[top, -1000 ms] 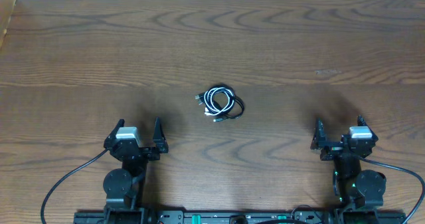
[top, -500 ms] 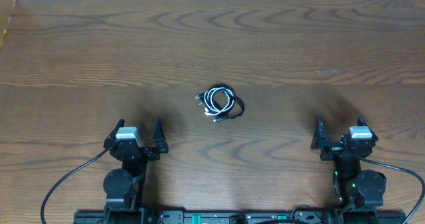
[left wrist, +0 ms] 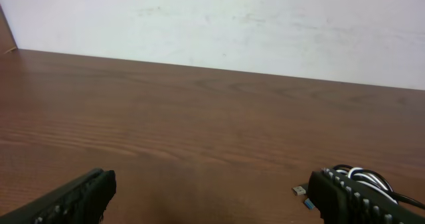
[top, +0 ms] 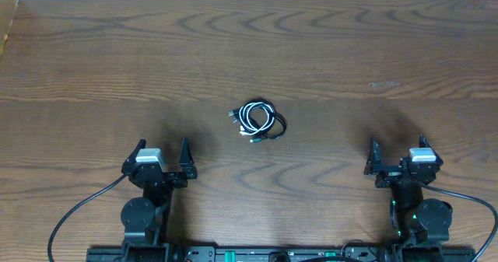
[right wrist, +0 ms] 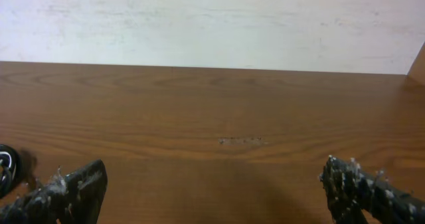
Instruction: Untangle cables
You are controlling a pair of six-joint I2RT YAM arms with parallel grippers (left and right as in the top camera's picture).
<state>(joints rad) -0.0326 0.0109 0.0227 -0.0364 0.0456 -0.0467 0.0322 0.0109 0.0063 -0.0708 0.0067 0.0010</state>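
The cables (top: 257, 120) lie in one small tangled coil of black and white cord near the table's middle, with small plugs at its left and lower edges. My left gripper (top: 161, 154) rests open near the front left, well short of the coil. In the left wrist view the cables (left wrist: 362, 177) peek out behind the right finger, a plug beside them. My right gripper (top: 397, 152) stands open at the front right with nothing between its fingers. A dark edge of the cables (right wrist: 6, 165) shows at the far left of the right wrist view.
The wooden table (top: 249, 52) reaches back to a white wall (left wrist: 265, 24). Thick black cords (top: 74, 215) run from the robot bases along the front edge. A faint scuff mark (top: 384, 84) sits on the wood at the right.
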